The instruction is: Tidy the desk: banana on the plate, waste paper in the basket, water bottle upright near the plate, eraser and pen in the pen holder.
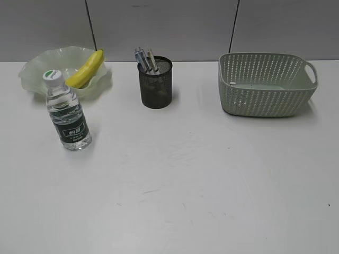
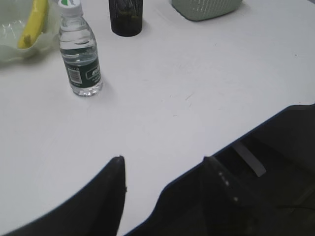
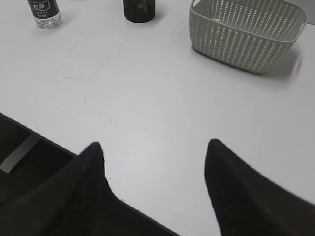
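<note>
The yellow banana point(image 1: 87, 69) lies in the wavy-rimmed plate point(image 1: 37, 66) at the back left of the desk point(image 1: 185, 174). Just in front of the plate the water bottle point(image 1: 67, 114) stands upright. Pens point(image 1: 145, 59) stick out of the black mesh pen holder point(image 1: 155, 84). The basket point(image 1: 265, 90) sits at the back right. No waste paper or eraser shows in any view. My left gripper point(image 2: 163, 160) hangs open over the desk's front edge, well short of the bottle point(image 2: 81, 59). My right gripper point(image 3: 155, 143) is open too, empty, short of the basket point(image 3: 246, 39).
A grey panelled wall runs behind the desk. Both wrist views show the desk's front edge with dark space below it point(image 2: 275, 162) point(image 3: 19, 147). Neither arm appears in the exterior view.
</note>
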